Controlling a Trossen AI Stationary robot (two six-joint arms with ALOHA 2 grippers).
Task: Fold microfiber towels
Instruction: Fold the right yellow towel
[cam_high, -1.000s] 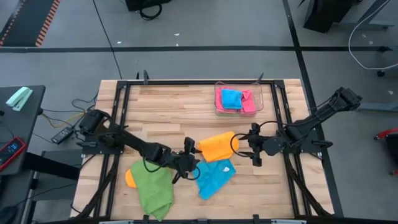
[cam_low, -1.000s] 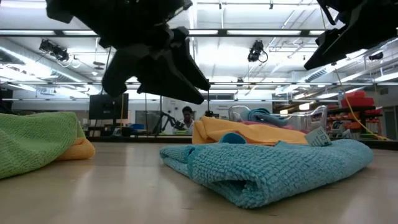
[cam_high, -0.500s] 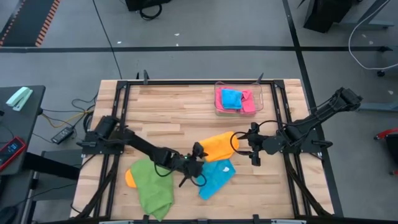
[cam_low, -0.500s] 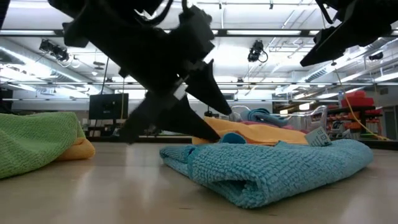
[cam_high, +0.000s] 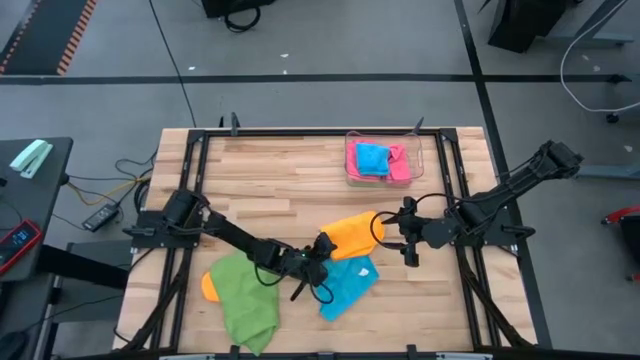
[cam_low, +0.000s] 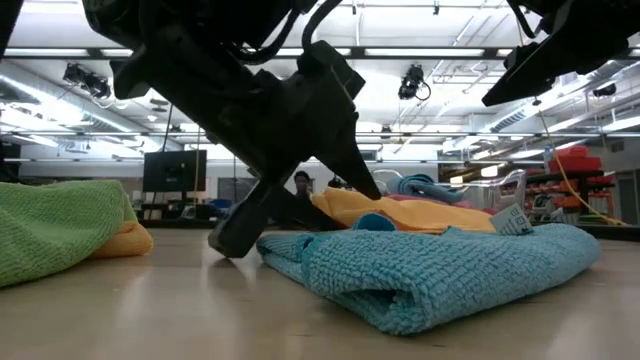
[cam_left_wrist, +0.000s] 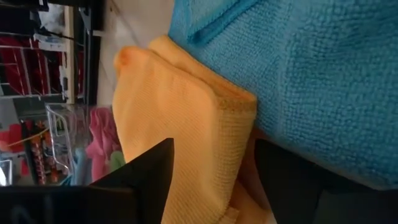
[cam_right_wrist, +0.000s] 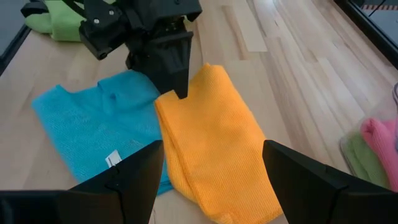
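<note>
Several towels: four loose cloths lay on the desk; nearest the low camera was the blue towel, with the green towel beside it over a second orange cloth.
Handling: the cloths looked soft, light and limp, likely to sag and slide on the wood; a pinch at a corner or hem seemed the best hold.
Left hand: the left hand stood low at the seam where the blue towel met the folded orange towel, fingers spread and holding nothing.
Right hand: the right hand hovered just beyond the orange towel's far end, fingers wide apart and empty.
Tray: farther back, a clear tray held more cloths, blue over pink.
Left wrist view: it alone showed the orange towel's doubled edge lying against the blue pile.
Right wrist view: it showed a white tag on the blue towel.
Low view: it alone showed how near the left hand's fingertips came to the desk surface.
</note>
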